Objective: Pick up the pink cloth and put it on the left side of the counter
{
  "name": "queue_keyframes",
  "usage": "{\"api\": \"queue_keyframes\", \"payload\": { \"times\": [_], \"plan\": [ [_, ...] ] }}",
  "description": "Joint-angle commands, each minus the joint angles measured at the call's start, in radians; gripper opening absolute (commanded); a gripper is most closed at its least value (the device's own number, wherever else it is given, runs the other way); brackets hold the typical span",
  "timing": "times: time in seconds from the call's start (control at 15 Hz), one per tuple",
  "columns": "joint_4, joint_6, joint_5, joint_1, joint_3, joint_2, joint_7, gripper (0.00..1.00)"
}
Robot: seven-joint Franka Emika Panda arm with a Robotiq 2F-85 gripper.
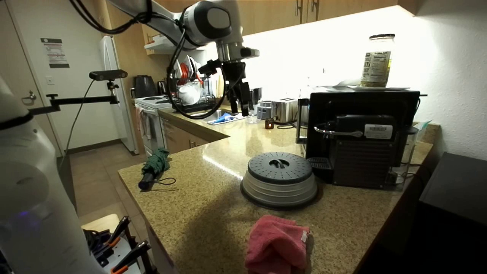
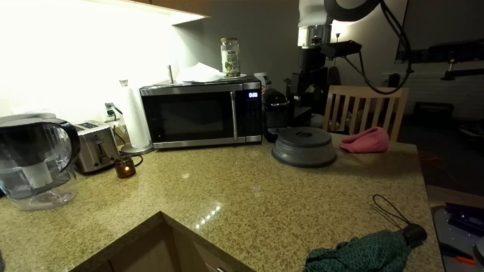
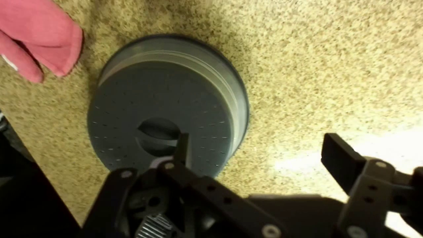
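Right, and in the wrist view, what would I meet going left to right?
Pink cloth, round grey cover, then bright glare on the counter. The claw overlaps the cover in that picture, so it's left out.

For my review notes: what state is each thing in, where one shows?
End effector: open, holding nothing
Pink cloth: loosely folded, on the counter
Green umbrella: closed, lying down
Round grey cover: resting flat
Microwave: door shut, display lit
Amber candle jar: glowing inside
Glass jar: upright, lid on
Water pitcher: upright
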Motion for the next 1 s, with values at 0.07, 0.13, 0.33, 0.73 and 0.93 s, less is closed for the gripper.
{"api": "queue_keyframes", "payload": {
  "times": [0.07,0.13,0.33,0.73,0.93],
  "plan": [
    [0.088,-0.014,0.079,0.033,0.012,0.087,-0.222,1.00],
    [0.101,-0.015,0.094,0.040,0.014,0.102,-0.268,1.00],
    [0.131,-0.015,0.136,0.049,0.013,0.151,-0.421,1.00],
    [0.150,-0.041,0.128,0.048,0.018,0.188,-0.517,1.00],
    [0.161,-0.045,0.128,0.048,0.018,0.197,-0.530,1.00]
  ]
}}
